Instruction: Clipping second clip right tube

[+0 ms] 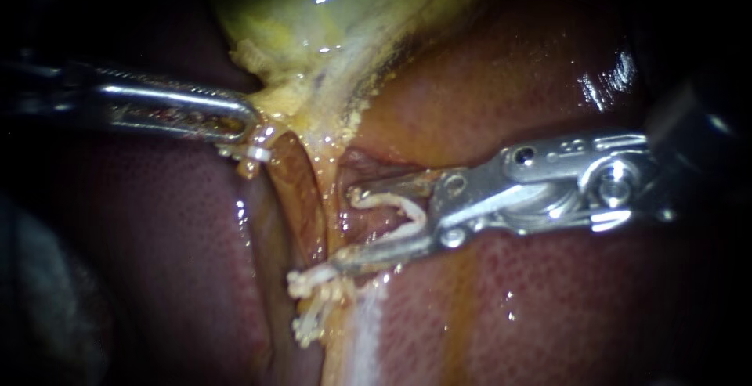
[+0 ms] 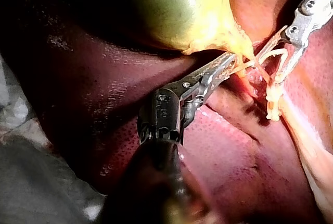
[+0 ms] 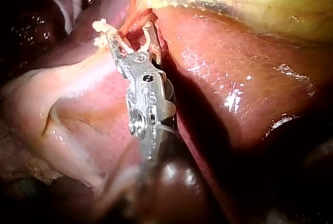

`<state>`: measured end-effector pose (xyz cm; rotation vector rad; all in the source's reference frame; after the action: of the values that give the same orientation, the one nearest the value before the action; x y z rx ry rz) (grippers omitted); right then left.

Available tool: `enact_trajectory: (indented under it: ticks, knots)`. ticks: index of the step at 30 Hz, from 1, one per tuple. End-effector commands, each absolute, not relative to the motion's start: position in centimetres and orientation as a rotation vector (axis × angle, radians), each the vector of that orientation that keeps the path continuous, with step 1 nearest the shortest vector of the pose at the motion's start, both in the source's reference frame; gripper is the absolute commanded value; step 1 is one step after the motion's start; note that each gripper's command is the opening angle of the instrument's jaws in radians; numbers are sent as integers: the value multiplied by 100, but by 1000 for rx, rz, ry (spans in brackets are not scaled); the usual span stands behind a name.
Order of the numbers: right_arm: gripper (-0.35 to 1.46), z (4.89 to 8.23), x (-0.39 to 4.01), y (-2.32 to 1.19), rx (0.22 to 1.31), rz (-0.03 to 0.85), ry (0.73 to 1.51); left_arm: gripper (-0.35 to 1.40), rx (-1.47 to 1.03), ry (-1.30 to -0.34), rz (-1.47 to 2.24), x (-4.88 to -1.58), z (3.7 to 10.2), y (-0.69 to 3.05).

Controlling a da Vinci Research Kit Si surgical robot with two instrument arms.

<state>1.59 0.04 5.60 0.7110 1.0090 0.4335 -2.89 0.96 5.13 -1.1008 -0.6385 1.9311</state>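
Note:
My right instrument [image 1: 346, 228] comes in from the right with its jaws spread wide, holding an open white clip [image 1: 395, 207] between them. The jaw tips reach a pale tube [image 1: 325, 214] that runs down from the gallbladder [image 1: 313, 18]. Pale, lumpy bits [image 1: 312, 283] sit just below the lower jaw's tip. My left instrument [image 1: 254, 131] is shut on yellowish tissue at the gallbladder's neck. In the left wrist view my left instrument [image 2: 234, 62] grips the same spot, beside the right instrument [image 2: 266, 73]. The right wrist view shows the right instrument [image 3: 131, 32] astride the tissue.
Dark red liver [image 1: 157, 237] surrounds the work site, wet and shiny at the upper right. Pale fatty tissue [image 1: 364, 331] trails down below the clip. A grey cloth [image 2: 31, 182] lies beyond the liver's edge behind the left shaft.

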Motion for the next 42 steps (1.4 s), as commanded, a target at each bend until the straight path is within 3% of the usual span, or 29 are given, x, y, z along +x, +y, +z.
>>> enact_trajectory:
  ticks: [1, 5, 11, 19, 31, 37, 42]
  knots:
    - [46, 562, 161, 3, 722, 446, 1017, -35, -1101, -638, 1931, -289, 513, 96]
    - [45, 570, 169, -2, 781, 470, 1040, -35, -1100, -638, 1931, -289, 513, 96]
    - [45, 576, 177, -9, 902, 523, 1142, -35, -1100, -638, 1931, -290, 513, 96]
    - [46, 570, 196, -26, 979, 529, 1214, -35, -1100, -637, 1931, -291, 514, 96]
    - [41, 543, 197, -36, 1026, 497, 1233, -35, -1100, -637, 1931, -290, 514, 96]
    - [30, 537, 195, -30, 1031, 500, 1233, -35, -1100, -637, 1931, -290, 514, 96]
    - [6, 536, 192, -29, 1032, 500, 1233, -35, -1100, -637, 1931, -290, 514, 96]
